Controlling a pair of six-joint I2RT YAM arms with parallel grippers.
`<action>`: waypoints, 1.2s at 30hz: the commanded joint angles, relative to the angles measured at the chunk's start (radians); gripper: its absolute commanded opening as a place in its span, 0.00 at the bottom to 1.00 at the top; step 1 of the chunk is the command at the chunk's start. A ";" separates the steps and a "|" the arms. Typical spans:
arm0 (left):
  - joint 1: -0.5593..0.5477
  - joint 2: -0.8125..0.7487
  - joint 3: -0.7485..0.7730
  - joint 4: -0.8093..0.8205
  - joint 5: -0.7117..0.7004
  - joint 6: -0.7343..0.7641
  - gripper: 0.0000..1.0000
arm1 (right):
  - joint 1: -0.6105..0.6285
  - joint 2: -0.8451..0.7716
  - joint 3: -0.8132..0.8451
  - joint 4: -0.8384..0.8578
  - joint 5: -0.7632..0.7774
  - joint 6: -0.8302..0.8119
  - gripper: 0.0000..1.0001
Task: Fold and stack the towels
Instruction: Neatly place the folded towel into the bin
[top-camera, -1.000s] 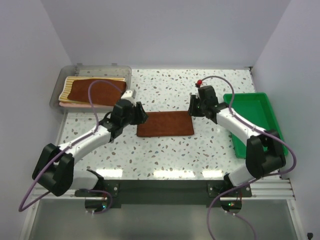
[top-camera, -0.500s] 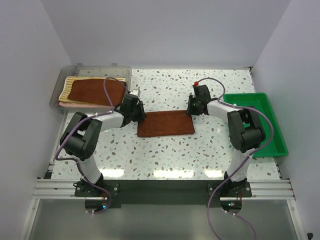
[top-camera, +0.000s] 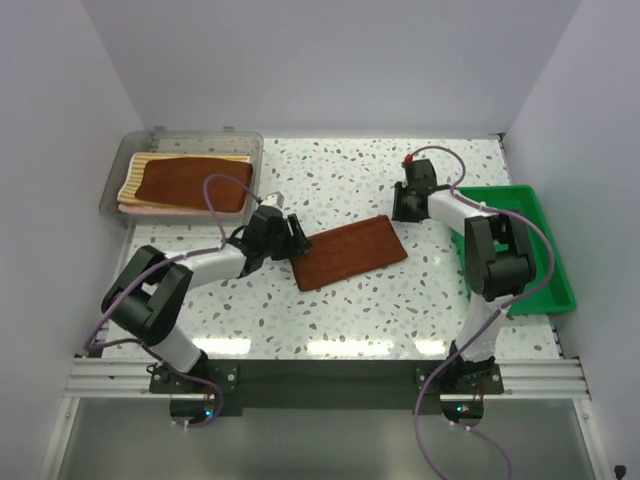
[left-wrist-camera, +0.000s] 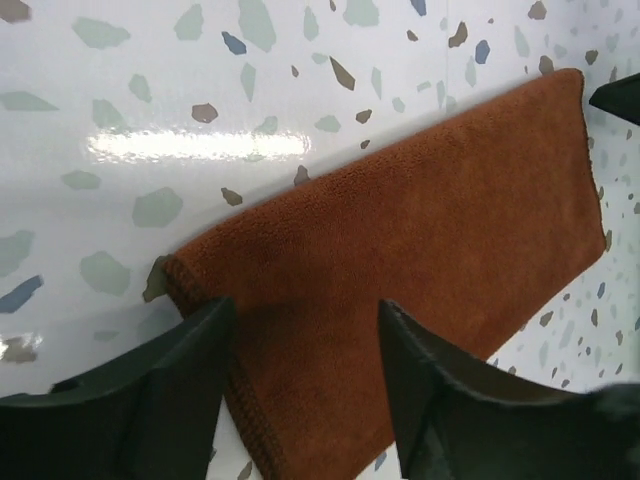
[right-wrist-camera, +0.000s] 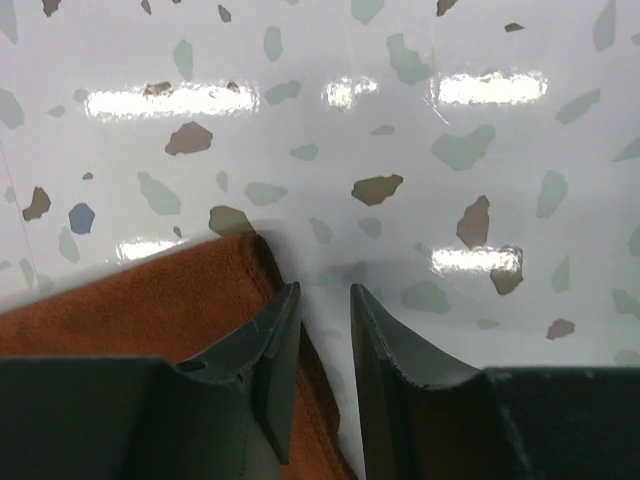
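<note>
A folded rust-brown towel (top-camera: 350, 252) lies flat and askew on the speckled table, its right end farther back. My left gripper (top-camera: 293, 240) hovers over its far-left corner. In the left wrist view that gripper (left-wrist-camera: 300, 318) is open, its fingers straddling the towel (left-wrist-camera: 420, 220) without pinching it. My right gripper (top-camera: 405, 212) is at the towel's far-right corner. Its jaws (right-wrist-camera: 322, 292) stand a narrow gap apart with bare table between; the left finger lies over the towel's edge (right-wrist-camera: 150, 310). More towels are stacked in the bin: rust-brown (top-camera: 190, 182) over striped (top-camera: 200, 158) and pink (top-camera: 150, 211).
The clear grey bin (top-camera: 190, 137) sits at the back left, against the left wall. A green tray (top-camera: 510, 235) stands at the right edge, just beyond the right arm. White walls close in the table on three sides.
The towel has swung counter-clockwise, its right end now farther back. The left jaws opened wider and shifted right; the right gripper moved slightly back and right.
</note>
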 joint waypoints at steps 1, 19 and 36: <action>0.015 -0.136 0.061 -0.099 -0.094 -0.002 0.67 | 0.007 -0.102 0.036 -0.055 0.003 -0.084 0.31; 0.278 -0.625 -0.023 -0.490 -0.121 0.169 1.00 | 0.693 -0.123 0.091 -0.244 -0.006 -0.208 0.77; 0.282 -0.720 -0.071 -0.591 -0.206 0.206 1.00 | 0.877 0.141 0.283 -0.353 0.250 -0.181 0.55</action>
